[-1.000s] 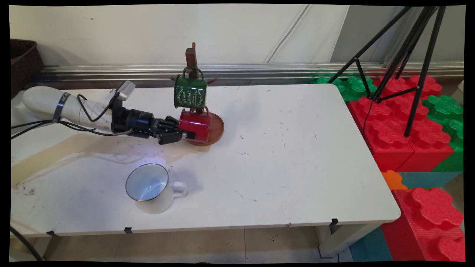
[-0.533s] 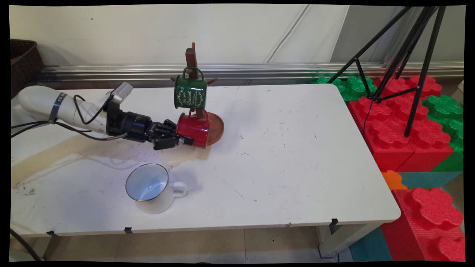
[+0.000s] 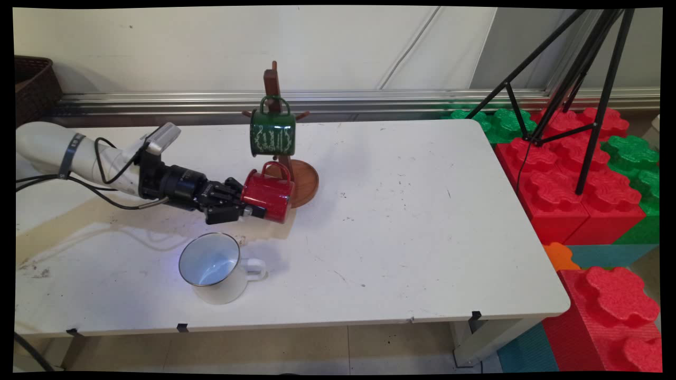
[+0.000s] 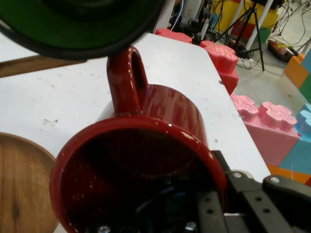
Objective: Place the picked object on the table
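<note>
A pale wall [image 3: 211,47] with a metal rail [image 3: 369,97] along its foot closed off the far side of the room. To the right, red and green foam blocks [image 3: 575,174] lay stacked on the floor, and a black tripod [image 3: 581,79] stood over them. A dark wicker basket [image 3: 34,87] sat at the far left corner.

The white table [image 3: 401,232] was scuffed and speckled, with a long brownish stain [image 3: 95,211] running across its left part.

At the far middle of the table stood a wooden mug tree [image 3: 274,89] on a round base [image 3: 303,182], with a green mug [image 3: 272,132] hanging from one peg. A white mug [image 3: 214,266] stood upright near the front left, handle to the right.

The gripper [image 3: 253,210] reached in from the left with its jaws closed on the rim of a red mug [image 3: 268,192], one finger [image 4: 218,194] outside the wall and one inside. That mug lay tilted on its side, handle up, raised off the table just left of the tree's base and below the green mug.
</note>
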Robot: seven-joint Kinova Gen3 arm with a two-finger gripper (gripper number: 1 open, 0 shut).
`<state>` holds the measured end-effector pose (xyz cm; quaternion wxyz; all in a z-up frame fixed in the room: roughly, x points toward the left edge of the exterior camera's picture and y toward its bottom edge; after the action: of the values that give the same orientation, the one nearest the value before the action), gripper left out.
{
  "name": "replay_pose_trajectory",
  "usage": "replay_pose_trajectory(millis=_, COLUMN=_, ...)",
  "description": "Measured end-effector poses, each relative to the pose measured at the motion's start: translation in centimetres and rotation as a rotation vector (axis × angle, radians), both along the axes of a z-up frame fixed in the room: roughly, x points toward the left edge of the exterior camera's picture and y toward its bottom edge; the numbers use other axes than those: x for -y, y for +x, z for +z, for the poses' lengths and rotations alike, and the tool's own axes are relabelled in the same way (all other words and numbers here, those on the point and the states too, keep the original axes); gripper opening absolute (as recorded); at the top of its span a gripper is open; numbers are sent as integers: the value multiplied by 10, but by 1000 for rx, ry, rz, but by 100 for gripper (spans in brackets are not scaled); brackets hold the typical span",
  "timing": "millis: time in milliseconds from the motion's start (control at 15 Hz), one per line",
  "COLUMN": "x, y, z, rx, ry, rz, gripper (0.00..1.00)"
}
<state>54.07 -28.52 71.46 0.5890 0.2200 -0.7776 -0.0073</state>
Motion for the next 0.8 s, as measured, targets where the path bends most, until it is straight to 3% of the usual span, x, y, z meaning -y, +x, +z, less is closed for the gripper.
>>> replay_pose_trajectory(millis=800, x=-15, y=46, z=33, rx=92, ry=-59, rz=-6, gripper=0)
